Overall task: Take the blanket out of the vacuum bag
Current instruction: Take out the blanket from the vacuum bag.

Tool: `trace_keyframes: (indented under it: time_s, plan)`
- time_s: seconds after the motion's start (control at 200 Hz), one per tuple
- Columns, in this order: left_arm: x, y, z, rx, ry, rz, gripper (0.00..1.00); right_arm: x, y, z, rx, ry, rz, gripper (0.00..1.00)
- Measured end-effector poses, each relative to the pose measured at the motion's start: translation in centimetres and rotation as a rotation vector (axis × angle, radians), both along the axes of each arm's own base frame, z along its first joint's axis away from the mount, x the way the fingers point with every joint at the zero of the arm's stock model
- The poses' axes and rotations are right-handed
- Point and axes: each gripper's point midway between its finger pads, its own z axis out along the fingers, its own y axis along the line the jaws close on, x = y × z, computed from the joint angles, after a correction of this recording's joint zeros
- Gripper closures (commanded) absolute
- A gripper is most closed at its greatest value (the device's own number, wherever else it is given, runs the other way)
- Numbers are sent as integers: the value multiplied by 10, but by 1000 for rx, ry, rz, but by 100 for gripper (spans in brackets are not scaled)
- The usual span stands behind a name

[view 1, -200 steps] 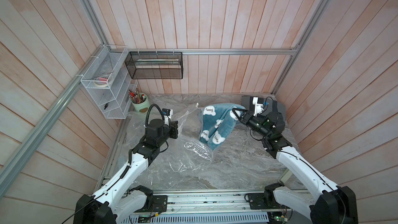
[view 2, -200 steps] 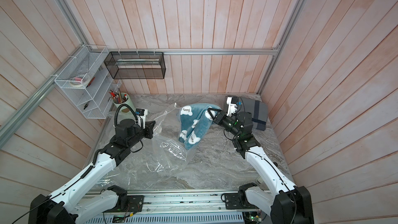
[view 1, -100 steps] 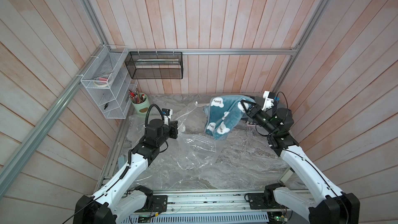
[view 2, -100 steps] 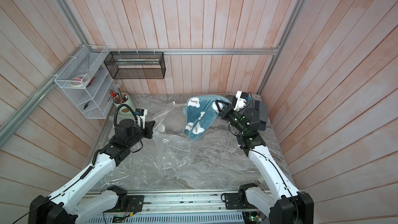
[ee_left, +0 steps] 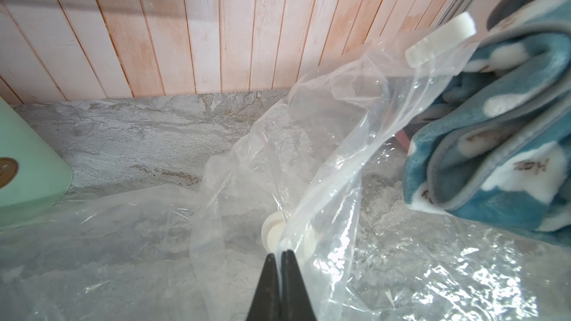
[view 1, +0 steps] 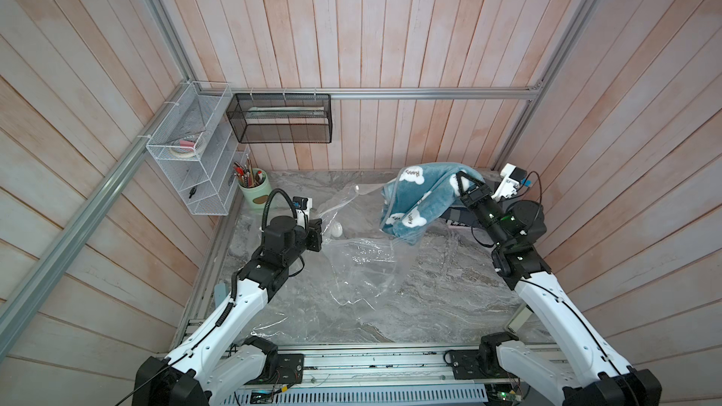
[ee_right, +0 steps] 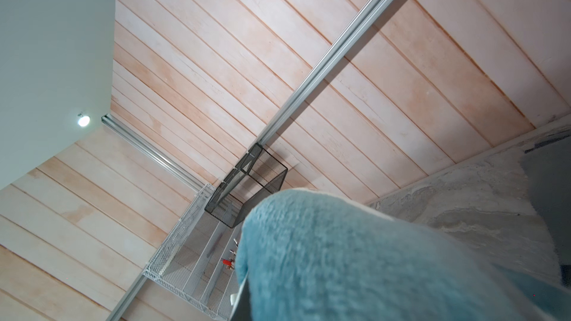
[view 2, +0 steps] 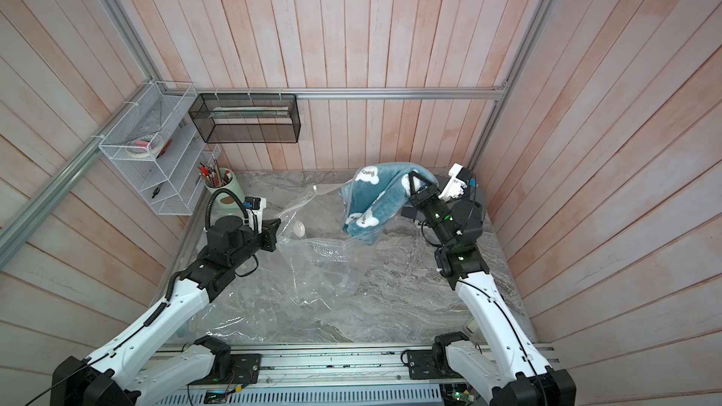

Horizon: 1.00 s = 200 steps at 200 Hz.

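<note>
The blanket [view 1: 422, 197] [view 2: 375, 197] is teal with white clouds and hangs raised at the far right. My right gripper [view 1: 465, 181] [view 2: 414, 183] is shut on its top fold. In the right wrist view the blanket [ee_right: 355, 257] hides the fingers almost entirely. The clear vacuum bag [view 1: 363, 263] [view 2: 316, 263] lies crumpled on the table, and its film rises round the blanket's lower end. My left gripper [view 1: 318, 234] [ee_left: 280, 253] is shut on the bag's film, right by the round white valve cap [ee_left: 273, 236] [view 1: 336, 230]. The white zip slider [ee_left: 441, 38] sits on the bag's raised edge.
A green pen cup [view 1: 254, 191] stands at the far left corner, under a white wire rack [view 1: 195, 165] and a black mesh basket [view 1: 279, 119] on the walls. A dark grey box [view 2: 461, 185] sits behind my right arm. Wooden walls close in on three sides.
My right gripper has carried the blanket up and toward the far right corner, drawing it further from the bag. My left gripper has stayed put, holding the film.
</note>
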Motion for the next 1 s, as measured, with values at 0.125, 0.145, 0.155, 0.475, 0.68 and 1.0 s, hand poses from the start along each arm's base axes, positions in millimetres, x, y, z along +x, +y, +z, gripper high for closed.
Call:
trace_keyframes:
  time_s: [0.125, 0.145, 0.155, 0.475, 0.68, 1.0]
  plan:
    - [-2, 1, 5, -3, -14, -1, 100, -4, -7, 0, 26, -6, -32, 100]
    - [-2, 1, 6, -5, -17, -1, 100, -4, -7, -1, 28, -3, -33, 100]
    - [-2, 1, 6, -5, -18, -1, 100, -3, -7, -2, 28, -1, -33, 100]
    - [-7, -33, 19, -85, -11, -194, 100, 8, -4, -26, 23, 59, -19, 100]
    - [-10, -78, -7, -167, 117, -443, 100, 15, -1, -32, 30, 76, -6, 100]
    - [-13, -88, -38, -180, 264, -493, 100, 23, 3, -33, 23, 77, 4, 100]
